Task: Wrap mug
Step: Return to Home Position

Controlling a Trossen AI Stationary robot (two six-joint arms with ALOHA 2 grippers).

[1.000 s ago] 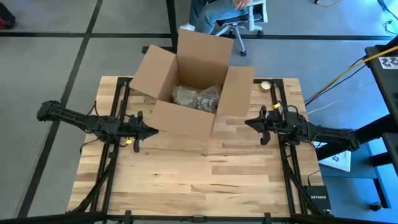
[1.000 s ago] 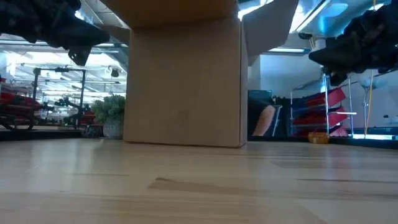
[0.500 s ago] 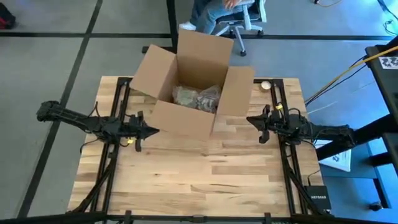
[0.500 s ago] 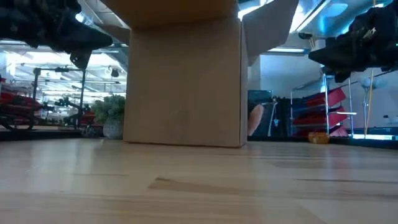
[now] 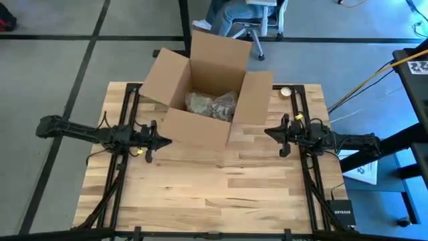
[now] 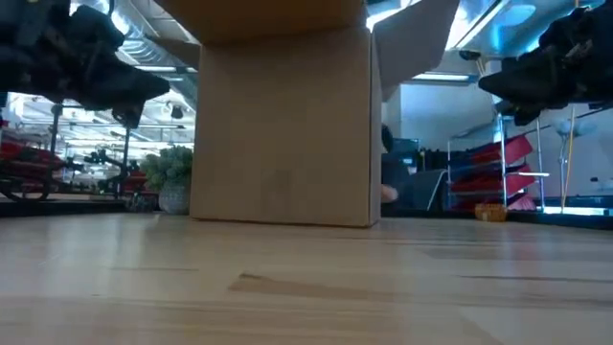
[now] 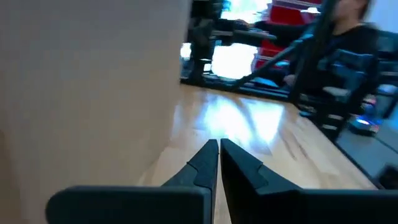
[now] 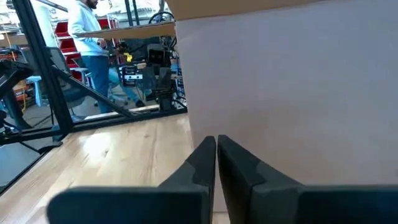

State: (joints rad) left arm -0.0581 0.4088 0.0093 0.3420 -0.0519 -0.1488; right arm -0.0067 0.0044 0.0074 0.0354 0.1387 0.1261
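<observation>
Left jaws: were pressed together on nothing, just beside the cardboard box [image 5: 194, 127] at its 9 o'clock.
Right jaws: were together too, empty, near the box's open flap [image 5: 254, 97] at 3 o'clock.
Wrapped mug [image 5: 212, 105]: lay inside the box, toward the tabletop's [image 5: 221, 194] 12 o'clock.
Risk: an inward swing on the way home could clip a flap and shove the box.

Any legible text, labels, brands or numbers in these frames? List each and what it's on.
"NETGEAR": faint, on the black device at the near right corner of the table.
White sheet off the table's right edge: blue print, too small to read.
Black-and-white marker: pattern only, no words.
Cardboard box: no print visible.
</observation>
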